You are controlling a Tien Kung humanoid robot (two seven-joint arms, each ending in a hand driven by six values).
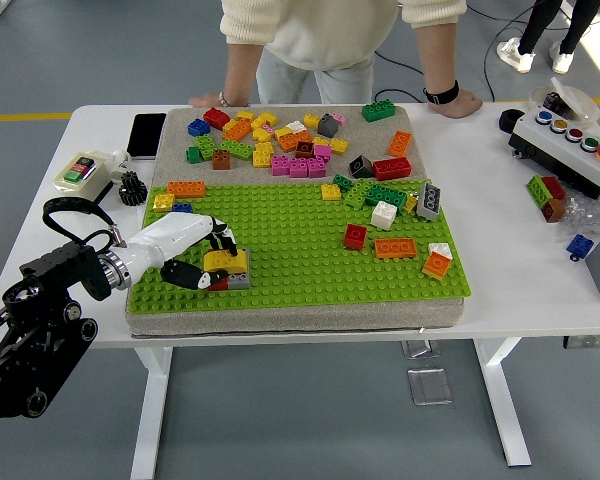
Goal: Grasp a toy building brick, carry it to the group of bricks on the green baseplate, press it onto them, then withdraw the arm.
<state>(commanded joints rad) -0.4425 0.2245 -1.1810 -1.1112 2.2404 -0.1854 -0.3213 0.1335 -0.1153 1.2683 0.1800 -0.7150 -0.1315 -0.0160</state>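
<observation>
One green baseplate (pixel 280 250), one phone (pixel 146 134), one button box (pixel 570 147) and one robot hand (pixel 195 262) are counted; loose bricks beyond the baseplate cannot be counted exactly.

I stand at a white table (pixel 540 250) on white legs (pixel 504 400), above a grey floor (pixel 310 420). A yellow line (pixel 25 117) crosses the floor on the far left, and black cables (pixel 500 45) trail beyond the table.
</observation>
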